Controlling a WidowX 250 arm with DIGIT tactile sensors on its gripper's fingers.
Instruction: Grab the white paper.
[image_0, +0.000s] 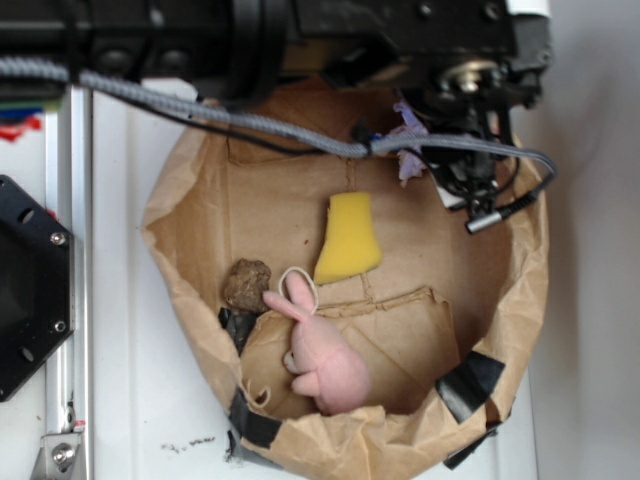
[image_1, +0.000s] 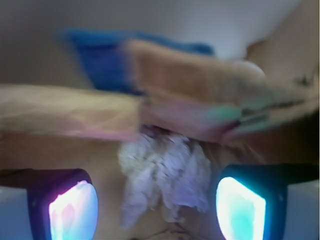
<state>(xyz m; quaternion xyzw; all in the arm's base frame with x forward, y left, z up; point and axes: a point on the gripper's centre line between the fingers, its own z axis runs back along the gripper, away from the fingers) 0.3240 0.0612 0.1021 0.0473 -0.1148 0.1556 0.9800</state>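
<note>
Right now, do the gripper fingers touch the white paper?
Apart. The wrist view shows the white paper lying between both fingers, with clear gaps on each side.

Exterior view: the black arm (image_0: 300, 40) extends across the top edge of the frame, a grey braided cable (image_0: 250, 125) trailing beneath it, with the wrist and gripper (image_0: 470, 150) at the upper right, pointing downward. Wrist view: the gripper (image_1: 157, 202) has its two fingers (image_1: 70, 207) spread wide apart at the lower corners, their pads glowing pale.
</note>
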